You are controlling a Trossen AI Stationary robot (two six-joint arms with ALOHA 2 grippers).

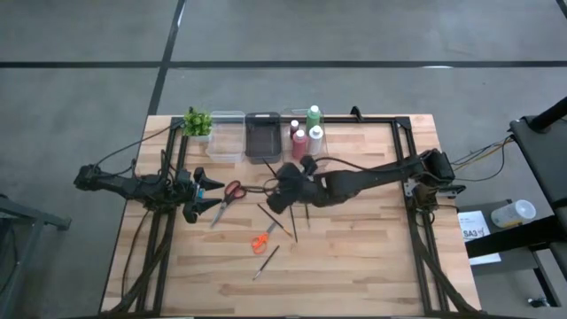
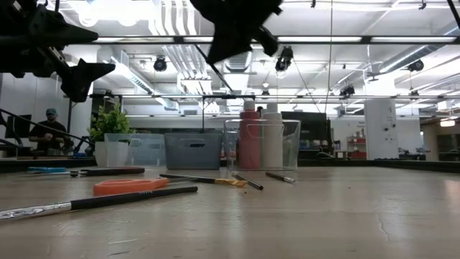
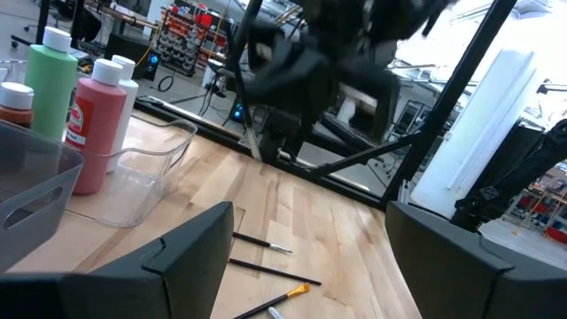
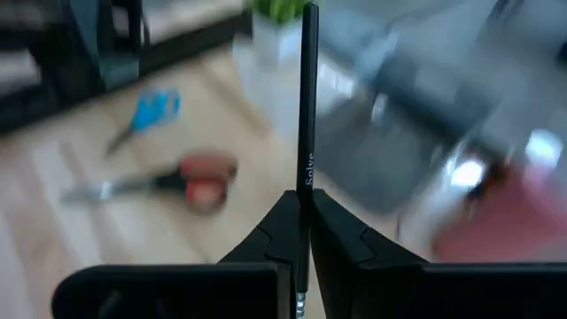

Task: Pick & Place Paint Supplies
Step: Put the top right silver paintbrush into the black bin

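Right gripper hovering over mid-counter, just in front of the dark bin; jaws pressed together, pinching a thin dark-handled brush, handle standing straight out past the fingertips. Left gripper waiting near the left edge, jaws spread wide, gripping nothing, red-handled scissors lying just beside it. Still lying loose on the counter: blue tool by the scissors, orange tool and several more brushes toward the front edge. Paint bottles already standing in the clear bin at the back edge, next to the dark bin.

Probably carrying the brush to a bin. Keeping the pinch firm so the slim handle avoids swivelling; bringing the brush over the bin opening clear of the rim, lowering before releasing so nothing bounces out. Watching the bottles and the potted plant nearby while moving.
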